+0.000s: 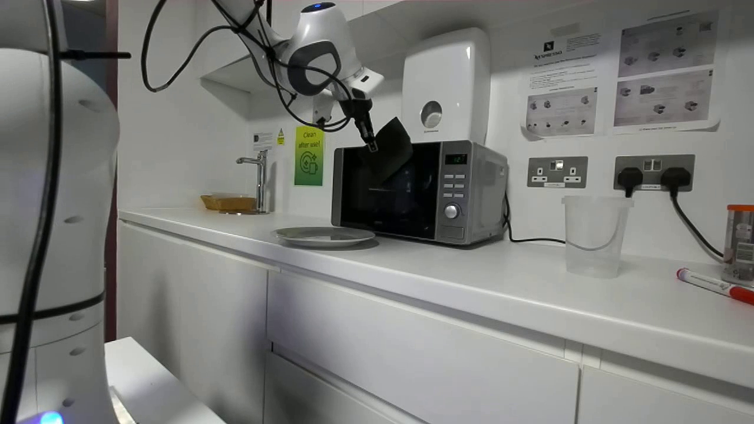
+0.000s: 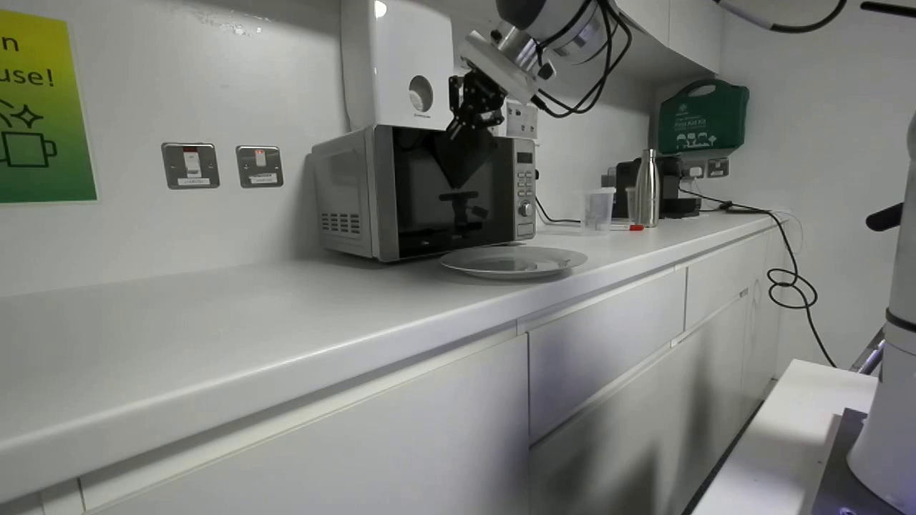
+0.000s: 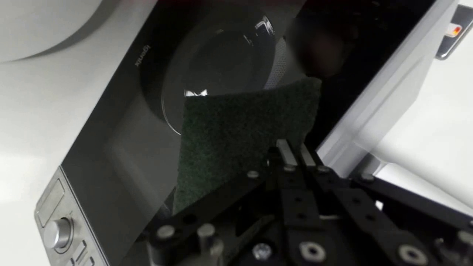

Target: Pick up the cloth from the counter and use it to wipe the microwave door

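The dark grey-green cloth (image 3: 236,136) hangs from my gripper (image 3: 294,149), whose fingers are shut on one edge of it in the wrist view. In both exterior views the cloth (image 1: 393,150) (image 2: 461,156) is off the counter (image 1: 471,271), in front of the upper part of the dark microwave door (image 2: 429,222). One corner rises above the microwave's top edge in an exterior view. Whether the cloth touches the glass, I cannot tell. The door (image 3: 129,155) fills much of the wrist view behind the cloth, and it is closed.
A round pale plate (image 1: 323,237) lies on the counter before the microwave. A white dispenser (image 1: 446,88) hangs on the wall above it. The microwave's control strip (image 1: 453,194) is at the door's right. Further right are a clear tub (image 1: 596,238) and a red marker (image 1: 716,285).
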Tool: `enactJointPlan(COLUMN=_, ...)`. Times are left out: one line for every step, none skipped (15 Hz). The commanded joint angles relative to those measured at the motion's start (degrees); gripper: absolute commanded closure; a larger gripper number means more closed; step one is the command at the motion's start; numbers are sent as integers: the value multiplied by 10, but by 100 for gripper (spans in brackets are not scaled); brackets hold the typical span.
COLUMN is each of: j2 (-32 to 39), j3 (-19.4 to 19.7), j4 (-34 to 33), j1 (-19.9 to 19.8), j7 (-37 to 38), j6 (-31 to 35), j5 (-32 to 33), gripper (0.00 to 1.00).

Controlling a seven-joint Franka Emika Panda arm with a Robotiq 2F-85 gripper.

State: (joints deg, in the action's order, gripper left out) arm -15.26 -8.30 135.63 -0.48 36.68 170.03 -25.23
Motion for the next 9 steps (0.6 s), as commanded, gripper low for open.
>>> enactJointPlan(j2=-14, j3=22, j4=-9, j1=37, j7=-44, j6=-11, j5=-28, gripper=99)
enactJointPlan(j2=-16, j3=23, j4=-8, j1=46, j7=-48, j6=-12, j5=-28, gripper=99)
enactJointPlan(j2=-18, j3=23, j4=-6, j1=56, j7=-52, j6=-11, j5=-27, gripper=99)
enactJointPlan(j2=-19, j3=23, j4=-5, j1=67, j7=-55, j6=-13, j5=-28, gripper=99)
enactJointPlan(j2=-19, j3=22, j4=-3, j1=79, j7=-58, j6=-13, j5=-29, gripper=99)
enactJointPlan(j2=-20, j3=21, j4=-3, j1=91, j7=-60, j6=-14, j5=-29, gripper=99)
enactJointPlan(j2=-19, j3=21, j4=-3, j1=104, j7=-62, j6=-13, j5=-30, gripper=99)
enactJointPlan(j2=-19, j3=22, j4=-4, j1=116, j7=-63, j6=-14, j5=-30, gripper=99)
enactJointPlan(j2=-19, j3=23, j4=-4, j1=128, j7=-65, j6=-14, j5=-30, gripper=99)
